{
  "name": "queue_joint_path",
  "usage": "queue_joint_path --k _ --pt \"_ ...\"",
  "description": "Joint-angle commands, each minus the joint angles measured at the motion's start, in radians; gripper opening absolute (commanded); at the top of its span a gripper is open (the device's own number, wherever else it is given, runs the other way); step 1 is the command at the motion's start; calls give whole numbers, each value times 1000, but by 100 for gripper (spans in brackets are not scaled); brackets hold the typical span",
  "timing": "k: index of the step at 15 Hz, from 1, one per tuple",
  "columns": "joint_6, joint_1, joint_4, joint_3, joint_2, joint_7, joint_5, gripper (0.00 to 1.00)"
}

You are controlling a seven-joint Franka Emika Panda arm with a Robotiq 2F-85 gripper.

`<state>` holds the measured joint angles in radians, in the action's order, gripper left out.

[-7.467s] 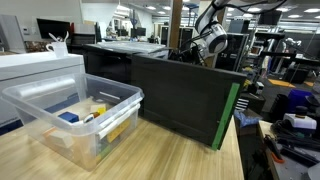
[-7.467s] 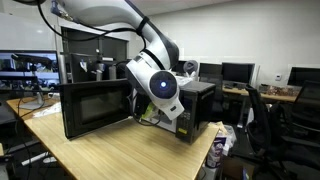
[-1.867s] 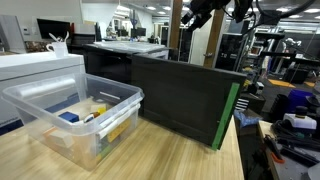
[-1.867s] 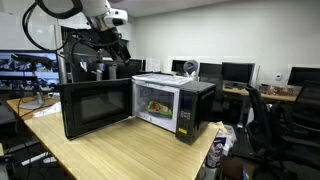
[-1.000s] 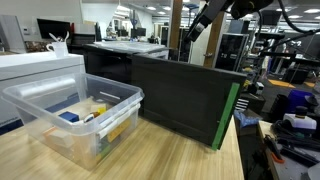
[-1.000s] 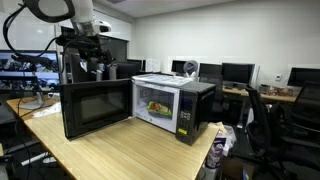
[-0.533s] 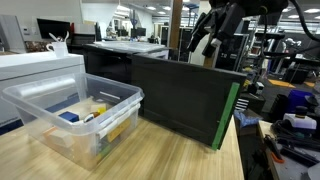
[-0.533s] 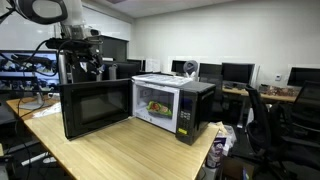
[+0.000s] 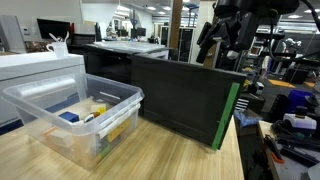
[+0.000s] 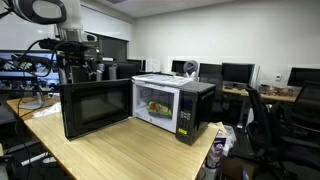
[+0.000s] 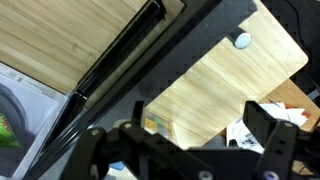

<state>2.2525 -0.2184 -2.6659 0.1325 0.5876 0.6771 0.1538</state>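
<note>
My tool (image 10: pixel 78 67) hangs with its fingers spread wide, above the outer top corner of the microwave door (image 10: pixel 95 108). The door stands open and upright, with its long axis level, reaching away from the microwave (image 10: pixel 175 100) over the wooden counter (image 10: pixel 140 150). It is black with a dark glass pane.

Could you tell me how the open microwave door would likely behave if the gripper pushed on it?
The microwave door looks like a stiff, flat panel standing wide open, so it should swing on its hinge rather than bend. The boxy microwave sits flat on the wooden table, so tipping seems unlikely, though a hard push might slide it.
</note>
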Motion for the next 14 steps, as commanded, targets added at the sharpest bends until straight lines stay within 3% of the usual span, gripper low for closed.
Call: queue_joint_path --k 1,6,14 --pt "17 5 8 -15 -46 38 -39 100" --pt "2 1 32 -8 -114 73 -27 100" --pt "8 -41 -17 -8 75 199 16 100"
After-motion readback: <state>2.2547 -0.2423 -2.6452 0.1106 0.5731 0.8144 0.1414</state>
